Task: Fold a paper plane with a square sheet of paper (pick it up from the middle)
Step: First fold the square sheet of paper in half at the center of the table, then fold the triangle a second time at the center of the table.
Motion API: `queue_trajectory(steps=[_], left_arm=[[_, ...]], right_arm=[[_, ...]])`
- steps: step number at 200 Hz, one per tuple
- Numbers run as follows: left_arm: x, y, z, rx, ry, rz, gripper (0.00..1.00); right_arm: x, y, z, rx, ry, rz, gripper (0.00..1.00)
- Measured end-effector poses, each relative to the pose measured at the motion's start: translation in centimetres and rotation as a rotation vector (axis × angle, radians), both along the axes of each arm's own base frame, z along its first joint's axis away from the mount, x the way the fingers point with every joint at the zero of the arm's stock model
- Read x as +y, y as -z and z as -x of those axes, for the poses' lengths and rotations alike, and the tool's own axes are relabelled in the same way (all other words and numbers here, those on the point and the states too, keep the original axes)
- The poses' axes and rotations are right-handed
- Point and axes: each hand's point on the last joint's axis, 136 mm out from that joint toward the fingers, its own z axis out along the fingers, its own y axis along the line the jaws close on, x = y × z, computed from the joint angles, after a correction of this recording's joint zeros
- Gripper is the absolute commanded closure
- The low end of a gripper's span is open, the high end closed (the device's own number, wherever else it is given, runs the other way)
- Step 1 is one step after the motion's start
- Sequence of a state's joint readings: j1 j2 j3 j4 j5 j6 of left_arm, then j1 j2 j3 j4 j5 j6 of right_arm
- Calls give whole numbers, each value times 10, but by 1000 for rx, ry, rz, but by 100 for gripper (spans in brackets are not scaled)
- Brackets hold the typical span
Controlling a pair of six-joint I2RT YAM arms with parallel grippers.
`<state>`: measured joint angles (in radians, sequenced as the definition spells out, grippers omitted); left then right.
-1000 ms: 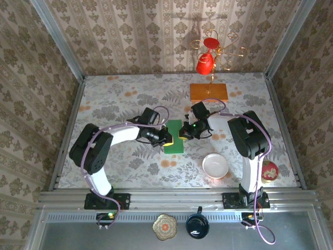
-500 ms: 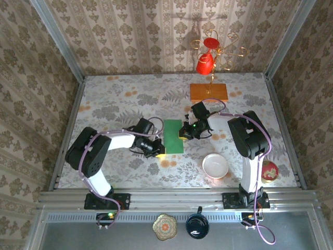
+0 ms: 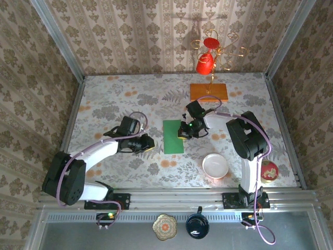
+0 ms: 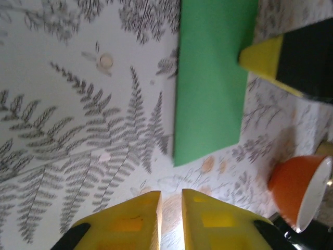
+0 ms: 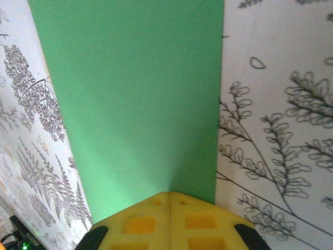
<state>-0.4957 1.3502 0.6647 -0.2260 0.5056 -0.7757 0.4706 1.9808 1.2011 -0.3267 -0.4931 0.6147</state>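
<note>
While the left gripper (image 4: 171,199) hangs slightly parted and empty at its nine o'clock, the matte green paper sheet (image 3: 173,137) lies flat mid-table, a narrow rectangle; the clenched right gripper (image 5: 170,202) presses its three-o'clock edge. Round white bowl (image 3: 215,166), five o'clock: empty.

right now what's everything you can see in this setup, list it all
paper sheet: 1, bright green, flat rectangle, table centre
wooden slab: 1, orange, far side
cup stand: 1, gold wire, over the slab
mug: 1, red, on the stand
round piece: 1, red, stand top
bowl: 1, white inside, near right
small bowl: 1, red patterned, by right arm base
plate: 1, brown patterned, front ledge
dark mug: 1, dark blue, front ledge
left end effector: 1, yellow tips slightly apart, empty, left of paper
right end effector: 1, yellow tips shut, at paper's right edge
</note>
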Motion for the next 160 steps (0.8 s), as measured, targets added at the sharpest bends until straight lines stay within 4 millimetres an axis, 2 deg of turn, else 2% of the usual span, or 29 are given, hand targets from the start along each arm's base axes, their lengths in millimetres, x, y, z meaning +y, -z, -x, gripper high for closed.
queue_trajectory(steps=[13,26,41,71,85,103,131,160], left_arm=[[-3,-2,-7,-12,-14,13,71],[-8,-3,-16,-17,-25,27,65],[-17,-7,-28,-28,-24,39,62],[-42,-16,-53,-56,10,76,61],[-54,-17,-62,-60,39,93,61],[-67,-11,-71,-56,76,99,60],[-76,7,-78,-31,104,83,60],[-76,30,-82,5,115,57,61]], right_arm=[[4,-3,-2,-4,4,-1,85],[5,-9,-3,-16,13,-1,77],[3,-21,1,-36,34,-8,69],[-16,-58,13,-116,109,-20,59],[-27,-65,21,-139,149,-19,57],[-40,-59,34,-129,193,2,55],[-52,-34,53,-52,247,33,54],[-52,-31,55,-31,274,18,54]])
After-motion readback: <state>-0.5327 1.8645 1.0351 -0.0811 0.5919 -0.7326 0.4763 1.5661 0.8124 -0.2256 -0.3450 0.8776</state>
